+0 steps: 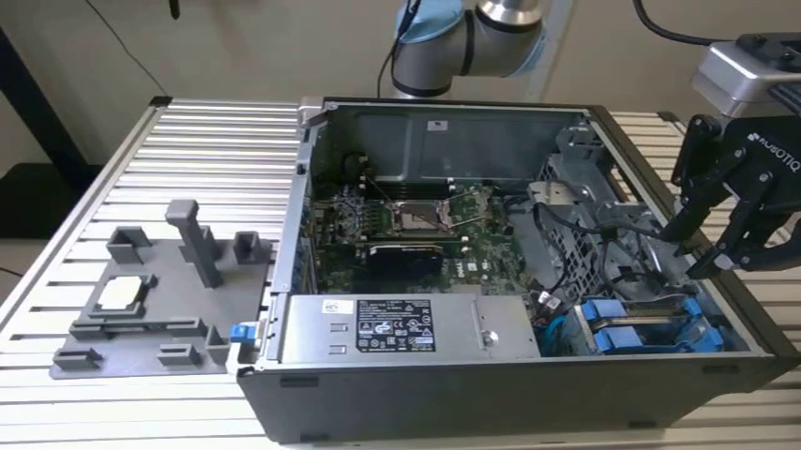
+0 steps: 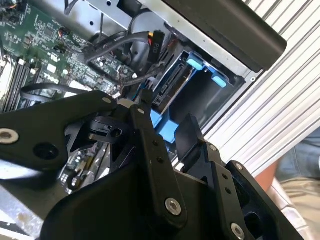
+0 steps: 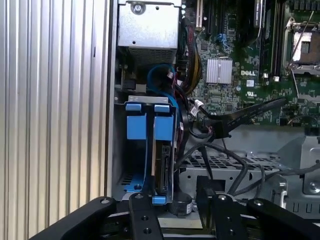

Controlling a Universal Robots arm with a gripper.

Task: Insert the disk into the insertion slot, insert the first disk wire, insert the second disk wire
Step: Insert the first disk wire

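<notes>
arm: silver joints, pale blue caps
gripper: matte black linkage, white lettering
fingers: black bars, round silver screws
housing: light grey, just above gripper

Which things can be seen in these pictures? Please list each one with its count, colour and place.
table: one, silver, slatted, under everything.
computer case: one, dark grey, open, on the table.
motherboard: one, green, in the middle of the case.
power-supply box: one, grey with a white sticker, along the case's near wall.
insertion slot: one, grey metal, in the case's corner at the exterior view's right.
disk: one, in a blue carrier, in the insertion slot.
cables: several, black, beside the disk.
fixture: one, grey, on the table at the exterior view's left.
robot arm: one, silver, behind the case.
hand: one, black, open, above the disk's corner.
</notes>
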